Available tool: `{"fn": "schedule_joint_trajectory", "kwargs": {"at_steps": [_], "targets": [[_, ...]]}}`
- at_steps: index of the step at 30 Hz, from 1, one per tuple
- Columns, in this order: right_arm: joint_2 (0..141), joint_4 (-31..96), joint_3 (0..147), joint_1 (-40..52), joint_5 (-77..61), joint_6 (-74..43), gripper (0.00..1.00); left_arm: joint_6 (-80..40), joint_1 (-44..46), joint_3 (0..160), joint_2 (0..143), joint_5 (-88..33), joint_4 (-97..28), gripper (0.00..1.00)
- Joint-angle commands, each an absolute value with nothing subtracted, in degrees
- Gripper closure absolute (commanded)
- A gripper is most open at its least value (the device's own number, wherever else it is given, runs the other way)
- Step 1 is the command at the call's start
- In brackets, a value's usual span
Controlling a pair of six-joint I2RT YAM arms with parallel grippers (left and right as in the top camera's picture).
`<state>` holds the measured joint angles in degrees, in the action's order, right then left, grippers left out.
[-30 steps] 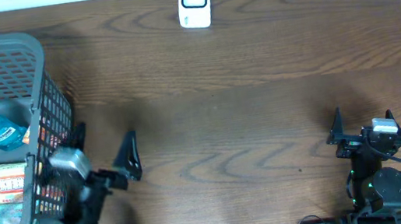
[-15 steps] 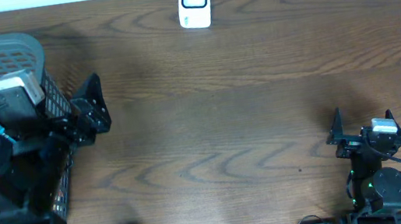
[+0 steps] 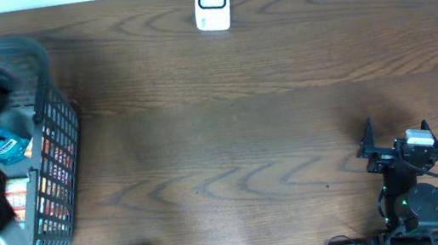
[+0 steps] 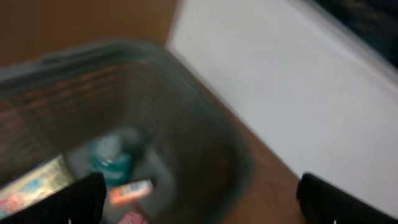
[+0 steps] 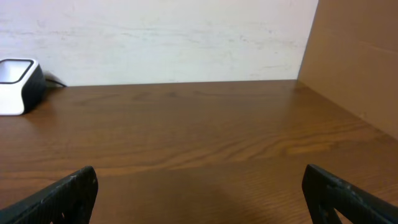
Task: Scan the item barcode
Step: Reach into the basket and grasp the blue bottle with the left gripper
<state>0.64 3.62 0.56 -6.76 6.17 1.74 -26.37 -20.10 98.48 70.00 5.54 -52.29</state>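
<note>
Motion blurs our left gripper [image 4: 200,200], jaws wide, now swung over the basket [image 3: 57,154] above the blue bottle [image 3: 9,147]; our right gripper [image 5: 205,198] rests wide; we expect a pick next.

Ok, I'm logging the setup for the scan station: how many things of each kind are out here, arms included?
Basket: 1
Scanner: 1
Blue bottle: 1
Pincers: 2, left pincer and right pincer
Packets in basket: too blurred to count
Total: 5 counted
</note>
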Motion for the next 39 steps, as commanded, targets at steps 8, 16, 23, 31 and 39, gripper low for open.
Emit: {"fn": "schedule_joint_trajectory", "kwargs": {"at_steps": [8, 16, 23, 31, 39], "targets": [[0.38, 3.64, 0.3, -7.09, 6.07, 2.22, 0.01, -43.75, -33.52, 103.15, 88.47, 8.19, -62.15, 0.02], [0.38, 3.64, 0.3, -7.09, 6.04, 2.22, 0.01, -46.15, -33.63, 103.13, 98.63, 8.16, -62.85, 0.02], [0.38, 3.64, 0.3, -7.09, 6.07, 2.24, 0.01, -49.25, -33.63, 103.09, 105.32, 7.97, -62.87, 0.02], [0.38, 3.64, 0.3, -7.09, 6.07, 2.22, 0.01, -50.06, -33.63, 103.07, 111.9, 4.99, -61.47, 0.02], [0.38, 3.64, 0.3, -7.09, 6.07, 2.24, 0.01, -50.06, -33.63, 102.94, 116.38, 5.17, -61.19, 0.1]]}}
